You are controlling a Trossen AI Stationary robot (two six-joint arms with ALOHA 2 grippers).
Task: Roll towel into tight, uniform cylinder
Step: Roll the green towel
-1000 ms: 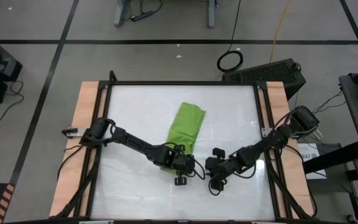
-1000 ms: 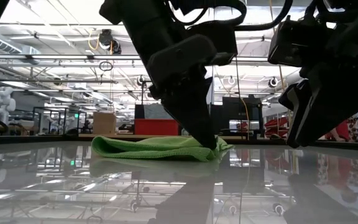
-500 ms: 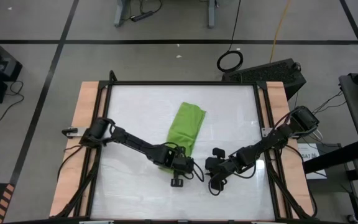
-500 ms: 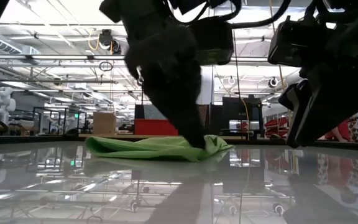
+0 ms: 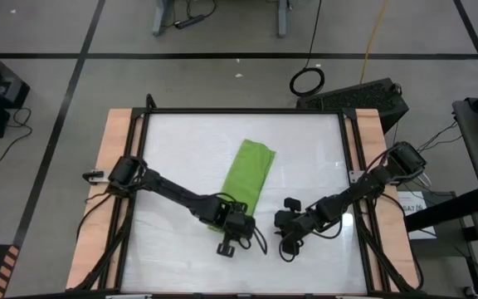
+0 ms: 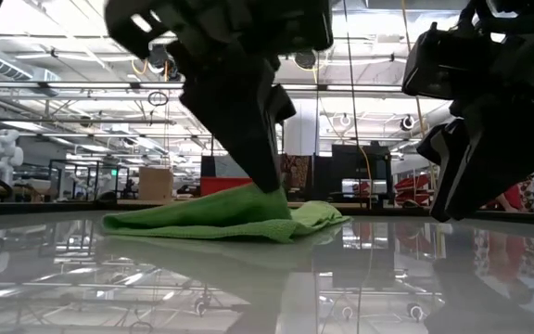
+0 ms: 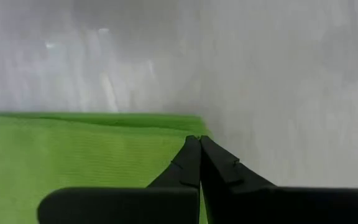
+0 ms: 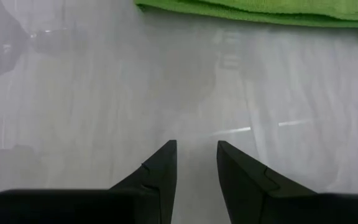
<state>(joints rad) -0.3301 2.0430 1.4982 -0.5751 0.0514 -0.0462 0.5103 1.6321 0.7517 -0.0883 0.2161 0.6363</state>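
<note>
The lime-green towel (image 5: 251, 170) lies as a long folded strip on the white table, running from far right to near left; it also shows in the low view (image 6: 202, 218). My left gripper (image 5: 226, 223) is at the towel's near end, shut on it (image 7: 199, 140). My right gripper (image 5: 279, 226) hovers just above the table to the right of the towel's near end. It is slightly open and empty (image 8: 196, 146), and the towel's edge (image 8: 260, 11) shows ahead of its fingers. My left gripper pinches the towel's near end beside its right corner (image 7: 188, 127) between its two shut fingers. The fingers (image 6: 269, 181) slant down onto it from the left. The pinched part stands up in a low hump, and the rest of the towel lies flat on the table.
The table has wooden strips along its left (image 5: 110, 183) and right (image 5: 372, 166) sides and a dark frame. Bare white table (image 5: 181, 141) lies left of and beyond the towel. Cables and a dark box (image 5: 363, 95) lie on the floor beyond the far edge.
My left gripper has gone toward the table's near left, now shut on the towel's near end. That end has been drawn along with it and raised into a hump, so the towel lies longer, while its far end has stayed where it was.
</note>
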